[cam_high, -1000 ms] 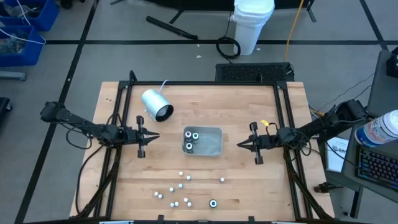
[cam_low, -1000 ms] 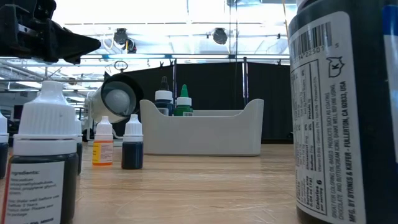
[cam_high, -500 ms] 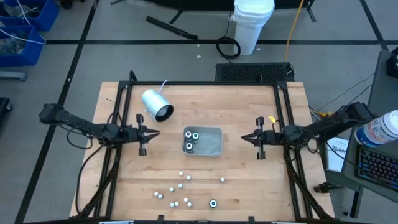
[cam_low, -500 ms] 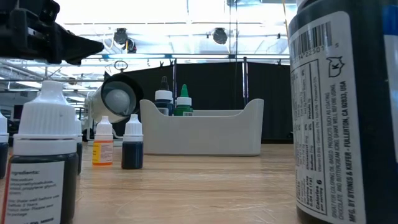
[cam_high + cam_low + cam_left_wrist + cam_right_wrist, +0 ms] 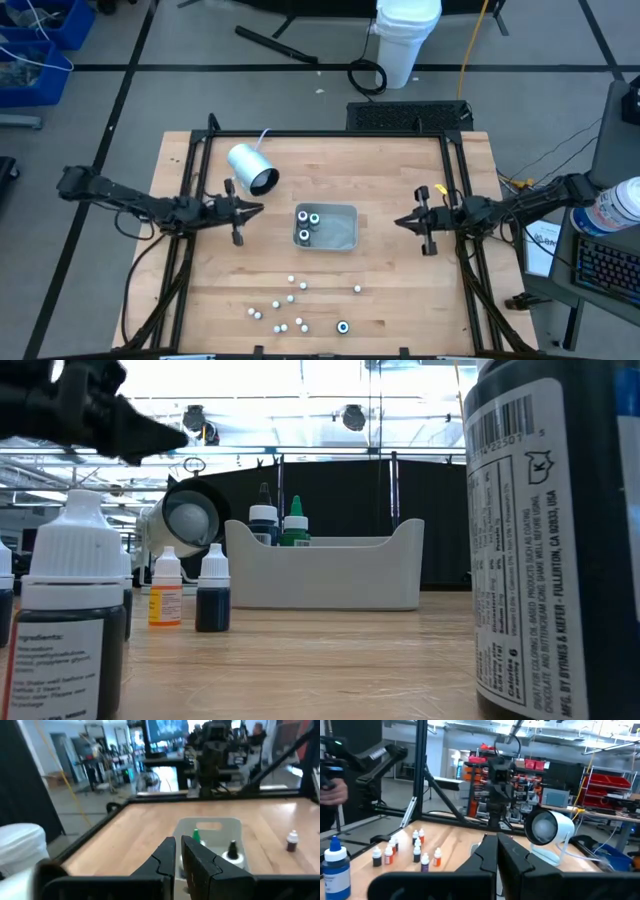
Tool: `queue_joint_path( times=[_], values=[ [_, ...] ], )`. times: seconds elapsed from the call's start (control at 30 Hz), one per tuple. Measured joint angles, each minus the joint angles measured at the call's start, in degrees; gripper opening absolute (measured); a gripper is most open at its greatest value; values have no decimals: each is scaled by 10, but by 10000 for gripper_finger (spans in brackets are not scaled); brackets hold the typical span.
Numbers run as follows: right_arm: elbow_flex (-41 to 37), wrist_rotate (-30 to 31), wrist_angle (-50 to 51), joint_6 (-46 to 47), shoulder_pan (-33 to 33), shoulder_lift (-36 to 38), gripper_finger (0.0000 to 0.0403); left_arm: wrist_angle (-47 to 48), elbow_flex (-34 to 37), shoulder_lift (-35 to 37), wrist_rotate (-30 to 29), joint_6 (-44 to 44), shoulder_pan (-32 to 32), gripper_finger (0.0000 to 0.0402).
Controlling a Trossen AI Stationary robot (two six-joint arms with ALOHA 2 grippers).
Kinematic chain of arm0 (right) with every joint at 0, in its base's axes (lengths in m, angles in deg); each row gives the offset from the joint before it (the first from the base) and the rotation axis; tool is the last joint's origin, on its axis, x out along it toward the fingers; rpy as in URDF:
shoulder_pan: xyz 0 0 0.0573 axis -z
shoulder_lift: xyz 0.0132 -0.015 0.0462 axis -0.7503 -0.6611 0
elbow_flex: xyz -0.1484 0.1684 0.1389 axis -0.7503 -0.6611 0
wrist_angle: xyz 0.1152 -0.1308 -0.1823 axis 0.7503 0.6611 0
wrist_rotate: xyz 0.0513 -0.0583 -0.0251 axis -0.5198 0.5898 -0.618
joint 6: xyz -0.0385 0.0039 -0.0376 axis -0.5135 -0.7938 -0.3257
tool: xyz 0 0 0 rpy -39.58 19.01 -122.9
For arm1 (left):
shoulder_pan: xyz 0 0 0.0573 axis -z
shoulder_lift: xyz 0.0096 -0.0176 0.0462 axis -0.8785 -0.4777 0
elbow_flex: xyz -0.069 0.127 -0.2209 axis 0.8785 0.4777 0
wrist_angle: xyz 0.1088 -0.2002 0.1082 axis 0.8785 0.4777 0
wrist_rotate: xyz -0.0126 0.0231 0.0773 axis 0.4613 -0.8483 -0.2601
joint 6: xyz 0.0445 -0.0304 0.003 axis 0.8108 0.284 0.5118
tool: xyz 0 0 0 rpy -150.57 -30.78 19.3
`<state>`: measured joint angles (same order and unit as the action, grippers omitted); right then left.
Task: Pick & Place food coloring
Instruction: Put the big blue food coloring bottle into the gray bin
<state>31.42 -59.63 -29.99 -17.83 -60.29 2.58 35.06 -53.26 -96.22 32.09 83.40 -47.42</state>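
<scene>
Three food coloring bottles (image 5: 308,224) stand upright in the shallow grey tray (image 5: 348,240) at mid-table. Several more small bottles (image 5: 290,305) stand loose on the wood near the front edge. The low view shows them close up (image 5: 212,598). My left gripper (image 5: 258,209) hovers shut just left of the tray, pointing level at it (image 5: 178,842). My right gripper (image 5: 399,222) is shut and hovers right of the tray, pointing toward it (image 5: 497,840). Neither has anything between its fingers.
A white-and-grey cylinder (image 5: 252,168) with a cord lies on its side at the far left of the table. A dark frame rail (image 5: 200,150) runs round the table. One tall dark bottle (image 5: 560,540) stands right in front of the low camera.
My right gripper has drawn back from the tray toward the table's right edge, rising a little. My left gripper has swung slightly toward the far edge and the tray, its tip staying at about the same height. Both stay shut. The bottles and tray have not moved.
</scene>
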Motion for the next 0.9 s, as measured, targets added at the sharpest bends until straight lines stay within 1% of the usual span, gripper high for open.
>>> queue_joint_path(
  times=[0.17,0.23,0.3,0.37,0.43,0.57,0.7,0.8,0.9],
  values=[
    [0,5,-5,22,4,0,0,30,-103,-161,-50,-27,42,37],
    [-1,38,-23,35,4,0,0,28,-146,-233,-55,-34,55,37],
    [-1,77,-35,47,4,0,0,29,-190,-298,-35,-39,70,37],
    [-1,73,-31,46,4,-1,0,29,-242,-358,5,-37,88,37],
    [-1,57,-17,46,4,-3,0,38,-296,-408,21,-29,110,37],
    [-1,62,-14,58,4,-3,0,115,-410,-483,11,-15,148,37],
    [-1,61,-12,60,4,-4,0,178,-517,-544,-33,-21,176,40],
    [-1,60,-3,60,4,-4,0,220,-591,-581,-42,-31,183,61],
    [-1,60,4,64,4,-4,0,241,-653,-610,-50,-53,184,100]
  ],
)
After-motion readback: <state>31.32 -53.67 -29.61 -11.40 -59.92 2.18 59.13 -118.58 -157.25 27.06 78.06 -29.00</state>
